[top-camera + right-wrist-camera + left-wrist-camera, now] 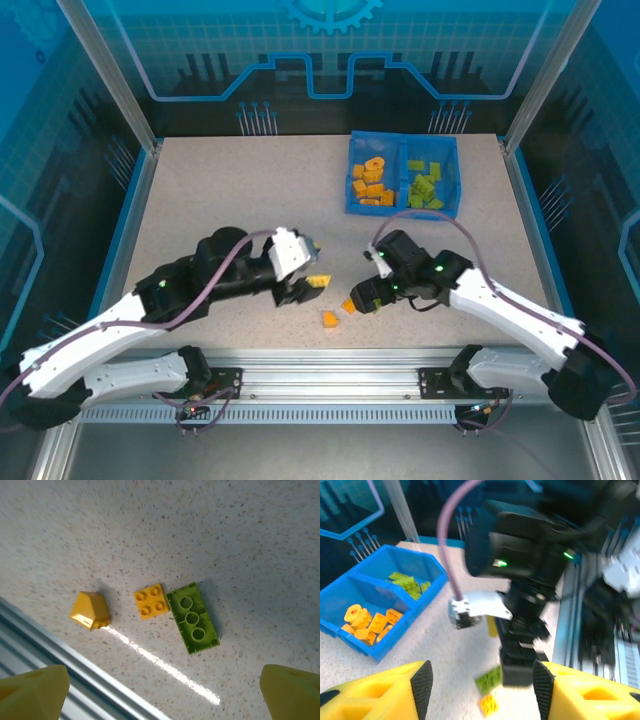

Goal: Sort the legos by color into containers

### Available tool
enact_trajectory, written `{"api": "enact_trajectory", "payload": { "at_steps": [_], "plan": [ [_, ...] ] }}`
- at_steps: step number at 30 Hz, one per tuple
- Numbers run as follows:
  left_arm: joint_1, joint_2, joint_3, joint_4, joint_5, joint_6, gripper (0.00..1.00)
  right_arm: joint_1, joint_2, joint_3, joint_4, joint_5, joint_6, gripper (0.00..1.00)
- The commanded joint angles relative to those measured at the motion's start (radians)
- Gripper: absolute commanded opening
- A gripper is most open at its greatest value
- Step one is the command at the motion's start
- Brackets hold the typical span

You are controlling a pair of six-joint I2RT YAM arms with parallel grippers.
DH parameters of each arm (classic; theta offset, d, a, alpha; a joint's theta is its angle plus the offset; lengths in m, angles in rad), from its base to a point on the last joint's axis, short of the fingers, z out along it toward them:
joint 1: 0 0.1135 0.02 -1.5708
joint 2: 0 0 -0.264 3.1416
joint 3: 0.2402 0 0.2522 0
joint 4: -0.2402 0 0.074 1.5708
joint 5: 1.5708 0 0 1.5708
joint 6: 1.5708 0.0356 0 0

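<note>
Green lego (192,617), orange lego (151,601) just beside

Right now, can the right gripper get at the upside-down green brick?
Probably yes: the right gripper hangs open above the green brick, nothing between; the orange square brick seems to touch it, though.

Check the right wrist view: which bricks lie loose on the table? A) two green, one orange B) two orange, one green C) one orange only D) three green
B: an orange sloped brick, an orange square brick and one long green brick lie on the tabletop.
</note>
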Motion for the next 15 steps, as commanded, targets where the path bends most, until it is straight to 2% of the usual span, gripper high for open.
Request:
{"api": "enact_trajectory", "payload": {
  "at_steps": [1,7,12,15],
  "plan": [
    [-0.003,-0.084,-0.074,-0.192,0.083,0.154,0.65,0.037,0.092,0.038,0.043,0.077,-0.058,0.98],
    [-0.003,-0.271,-0.289,-0.148,0.108,0.388,0.98,0.042,0.259,0.025,0.065,0.089,-0.067,0.88],
    [-0.003,-0.324,-0.378,-0.103,0.096,0.469,0.99,0.042,0.333,0.02,0.055,0.127,-0.042,0.8],
    [-0.003,-0.313,-0.391,-0.101,0.091,0.478,0.99,0.041,0.36,0.014,0.064,0.111,-0.033,0.68]
  ]
}}
